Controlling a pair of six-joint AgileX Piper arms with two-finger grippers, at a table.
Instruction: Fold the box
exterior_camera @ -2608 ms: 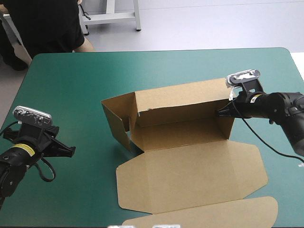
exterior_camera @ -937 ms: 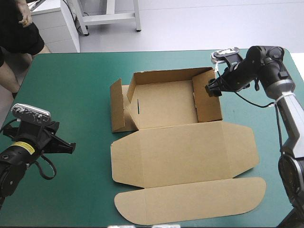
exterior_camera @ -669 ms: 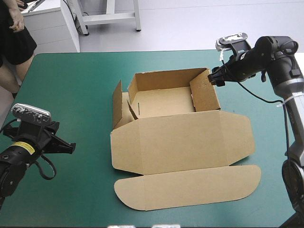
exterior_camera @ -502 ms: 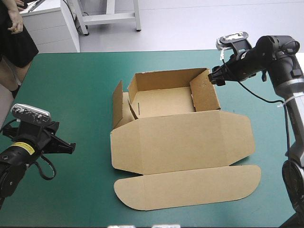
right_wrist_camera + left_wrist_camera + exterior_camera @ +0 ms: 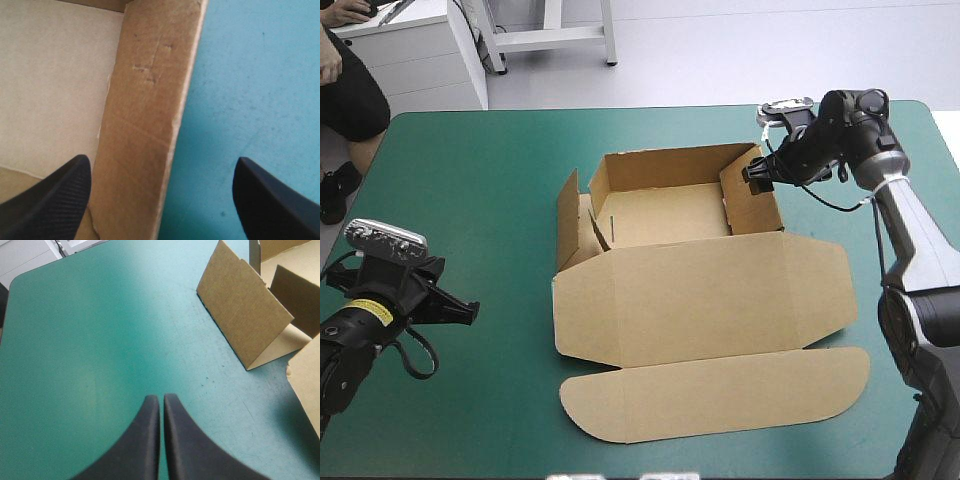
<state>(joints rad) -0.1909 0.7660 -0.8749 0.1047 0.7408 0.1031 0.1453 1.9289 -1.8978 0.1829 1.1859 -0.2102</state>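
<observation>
From high: looking down on the box [image 5: 665,215] mid-worktop [image 5: 470,180], tray walls up at the far end, lid [image 5: 700,300] flat toward the near edge. Finding the right gripper [image 5: 756,178] right at the tray's right wall, by its far corner. Spotting the left gripper [image 5: 470,312] well apart from the box, out beyond its left flap; plainly not the nearer arm.

From the left wrist: clenched to a point, nothing held. Only bare teal-green cover under the left gripper, with the left flap [image 5: 245,315] ahead and off to one side, standing tilted.

From the right wrist: released wide, straddling the right wall [image 5: 150,100]. Running straight ahead between the fingers [image 5: 55,200], that wall's long axis, tray floor on one side, cover on the other. No telling whether touching yet. Looks set for pinching that wall or pressing it inward.
</observation>
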